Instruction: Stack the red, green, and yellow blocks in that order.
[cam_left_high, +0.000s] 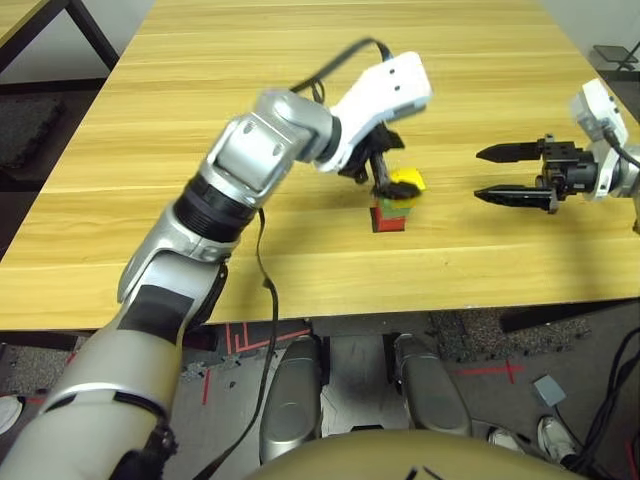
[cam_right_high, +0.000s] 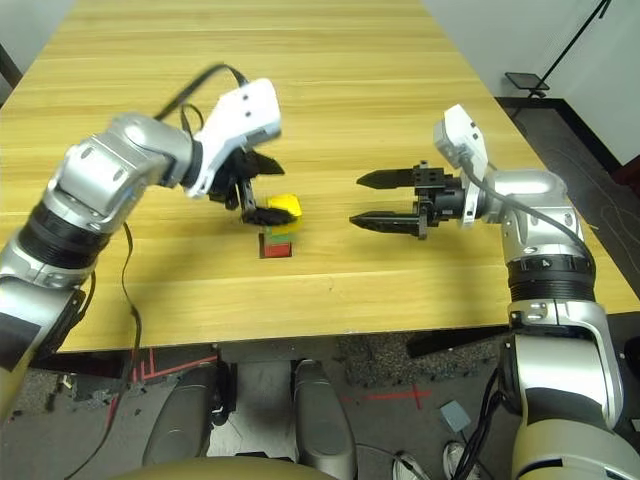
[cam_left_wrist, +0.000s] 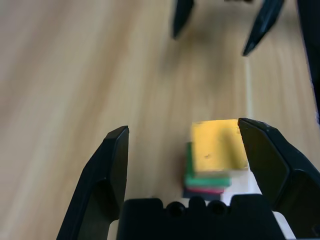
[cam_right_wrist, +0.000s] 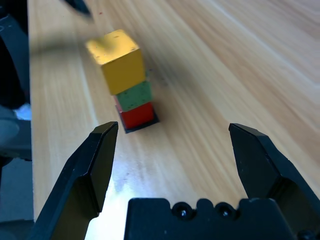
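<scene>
On the bench (cam_right_high: 400, 120), near its front edge, red block (cam_right_wrist: 138, 114), green block (cam_right_wrist: 134, 95) and yellow block (cam_right_wrist: 120, 60) stand stacked on a black patch (cam_right_wrist: 145, 126). Left pincer (cam_left_wrist: 185, 150) is spread above the yellow block. Right pincer (cam_right_high: 365, 200) is spread too, well apart, pointing toward the stack.

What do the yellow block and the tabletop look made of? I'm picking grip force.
Yellow block: likely painted wood or dense foam; matte, speckled faces, sharp edges. Tabletop: wood or wood-look laminate; pale straight grain in strips, slight sheen.
</scene>
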